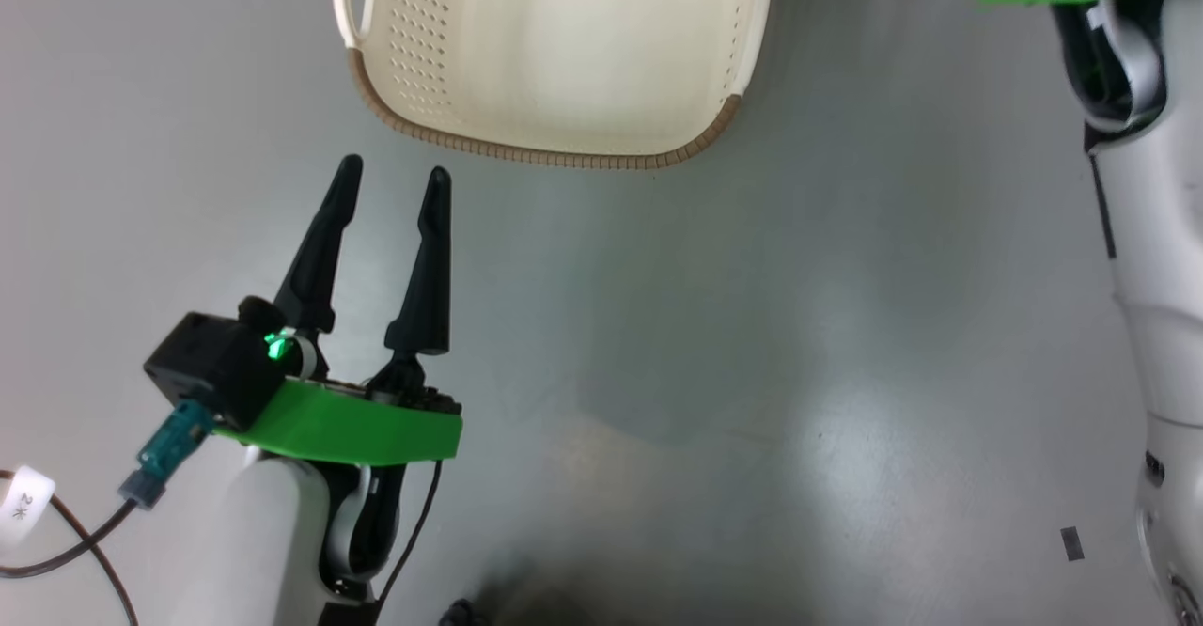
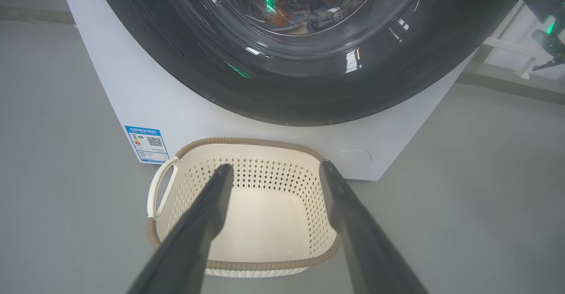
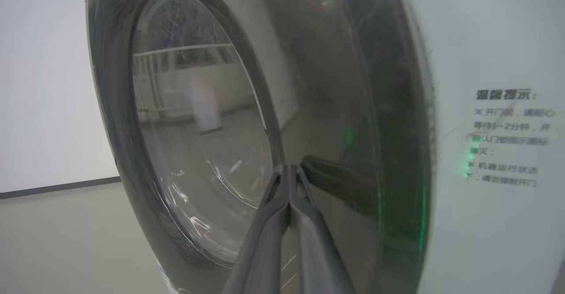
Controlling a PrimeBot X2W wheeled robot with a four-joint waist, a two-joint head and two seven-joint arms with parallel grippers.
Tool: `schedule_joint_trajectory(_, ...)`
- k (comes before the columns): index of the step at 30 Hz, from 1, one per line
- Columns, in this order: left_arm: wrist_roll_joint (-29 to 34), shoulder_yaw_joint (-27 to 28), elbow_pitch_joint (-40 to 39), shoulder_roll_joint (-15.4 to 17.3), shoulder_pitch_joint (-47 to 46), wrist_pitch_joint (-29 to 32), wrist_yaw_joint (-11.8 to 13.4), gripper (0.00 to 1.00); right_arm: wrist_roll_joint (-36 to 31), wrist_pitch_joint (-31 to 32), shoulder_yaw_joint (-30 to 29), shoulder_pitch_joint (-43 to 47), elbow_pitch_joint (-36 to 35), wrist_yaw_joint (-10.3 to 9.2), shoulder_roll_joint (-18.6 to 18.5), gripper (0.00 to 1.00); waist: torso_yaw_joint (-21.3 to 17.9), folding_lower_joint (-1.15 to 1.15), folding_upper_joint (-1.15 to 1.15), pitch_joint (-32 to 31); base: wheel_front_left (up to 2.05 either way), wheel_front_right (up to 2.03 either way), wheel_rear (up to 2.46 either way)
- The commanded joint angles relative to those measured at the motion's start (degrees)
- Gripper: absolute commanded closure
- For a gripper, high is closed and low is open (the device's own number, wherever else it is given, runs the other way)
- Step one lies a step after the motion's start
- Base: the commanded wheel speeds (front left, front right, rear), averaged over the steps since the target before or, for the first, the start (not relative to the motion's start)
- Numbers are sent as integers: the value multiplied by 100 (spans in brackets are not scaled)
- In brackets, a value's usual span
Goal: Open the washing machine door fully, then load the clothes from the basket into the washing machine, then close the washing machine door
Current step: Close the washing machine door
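Basket (image 1: 564, 152): empty, on floor (image 1: 752, 372) before washing machine (image 2: 145, 95). Left gripper (image 1: 395, 175): fingers spread wide, holding nothing. Right gripper (image 3: 289, 167): pinched shut, empty, tips at washing machine door (image 3: 375, 108) ring (likely pressing it closed).

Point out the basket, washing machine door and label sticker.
basket (image 2: 273, 177), left wrist view, far wall
washing machine door (image 2: 309, 95), left wrist view, black ring
label sticker (image 2: 147, 144), left wrist view, middle

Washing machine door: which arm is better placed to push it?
Right: the right gripper, jaws shut, is at the washing machine door; the left gripper hangs open by the empty basket.
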Motion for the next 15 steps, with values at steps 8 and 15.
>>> schedule_joint_trajectory(8, -8, 101, -175, 152, -112, -36, -35, 0, -85, -60, -156, -507, 59, 8, 147, 100, -88, 0, 0, 327, 0, 0, 0)
schedule_joint_trajectory(15, 60, 119, -172, 152, -235, -36, -38, 0, -75, -63, -192, -757, 197, 8, 233, 100, -192, 0, 0, 403, 0, 0, 0)
